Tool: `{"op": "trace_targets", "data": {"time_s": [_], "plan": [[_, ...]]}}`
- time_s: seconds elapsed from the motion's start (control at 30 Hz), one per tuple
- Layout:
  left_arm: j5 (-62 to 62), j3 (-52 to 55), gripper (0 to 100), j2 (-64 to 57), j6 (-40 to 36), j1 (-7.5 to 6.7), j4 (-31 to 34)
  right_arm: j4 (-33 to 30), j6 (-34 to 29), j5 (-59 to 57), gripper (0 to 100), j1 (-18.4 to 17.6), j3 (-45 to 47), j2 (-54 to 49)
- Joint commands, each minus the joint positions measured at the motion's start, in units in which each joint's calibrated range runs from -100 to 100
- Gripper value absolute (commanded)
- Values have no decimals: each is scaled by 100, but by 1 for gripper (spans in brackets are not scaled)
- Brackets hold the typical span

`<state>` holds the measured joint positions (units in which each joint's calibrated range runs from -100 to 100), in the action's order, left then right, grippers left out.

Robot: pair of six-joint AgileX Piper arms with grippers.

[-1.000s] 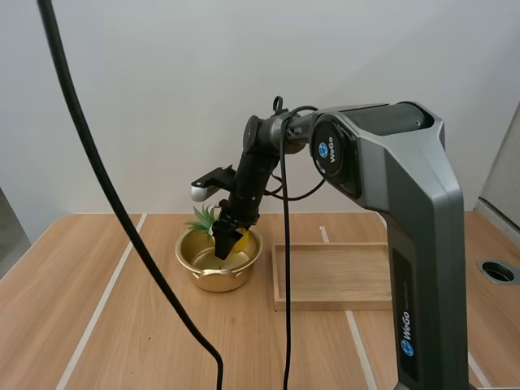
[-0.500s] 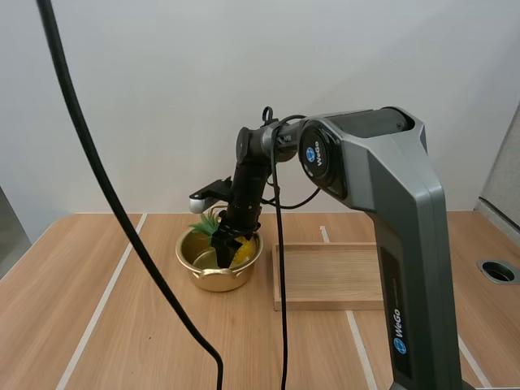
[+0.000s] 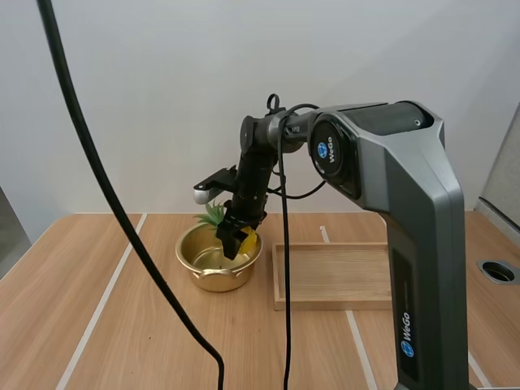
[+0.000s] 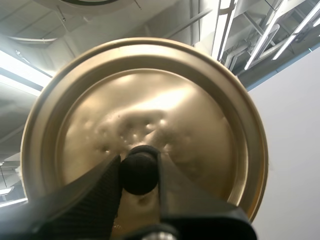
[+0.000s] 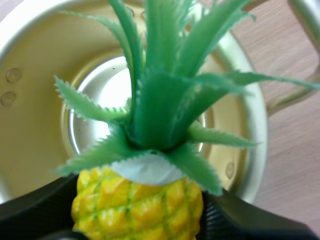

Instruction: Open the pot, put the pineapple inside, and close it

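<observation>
Wooden table (image 3: 122, 325), WeGo-marked arm (image 3: 410, 244), right gripper (image 3: 234, 244) pinching pineapple (image 5: 137, 205) over pot (image 3: 213, 276)

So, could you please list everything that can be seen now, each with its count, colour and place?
pot: one, gold, open, on the table left of the tray
pineapple: one, yellow with green leaves, held over the open pot
lid: one, gold, off the pot, held up in the air
knob: one, black, at the lid's centre
tray: one, light wood, on the table right of the pot
table: one, wood with white lines, under the pot and tray
right arm: one, grey and black, reaching over the pot
left fingers: two, black, pinching the knob
right fingers: two, black, on either side of the pineapple
</observation>
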<state>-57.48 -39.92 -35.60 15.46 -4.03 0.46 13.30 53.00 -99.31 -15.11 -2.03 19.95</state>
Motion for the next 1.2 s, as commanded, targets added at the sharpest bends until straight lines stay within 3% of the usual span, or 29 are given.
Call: {"op": "trace_targets", "data": {"time_s": [0.0,0.17,0.23,0.6,0.87,1.17], "plan": [[114,-13,0,-23,-42,-19,62,-71,-64,-69,6,37,-21,-89],[114,-13,0,-23,-42,-19,62,206,-24,-69,56,37,-21,-89],[114,-13,0,-23,-42,-19,62,300,48,-69,64,37,-21,-89],[114,-13,0,-23,-42,-19,62,354,49,-69,65,37,-21,-89],[114,-13,0,-11,-42,-19,62,354,-81,-69,100,10,-21,-89],[114,-13,0,-11,-42,-19,62,187,-128,-69,100,-185,-21,-89]]}}
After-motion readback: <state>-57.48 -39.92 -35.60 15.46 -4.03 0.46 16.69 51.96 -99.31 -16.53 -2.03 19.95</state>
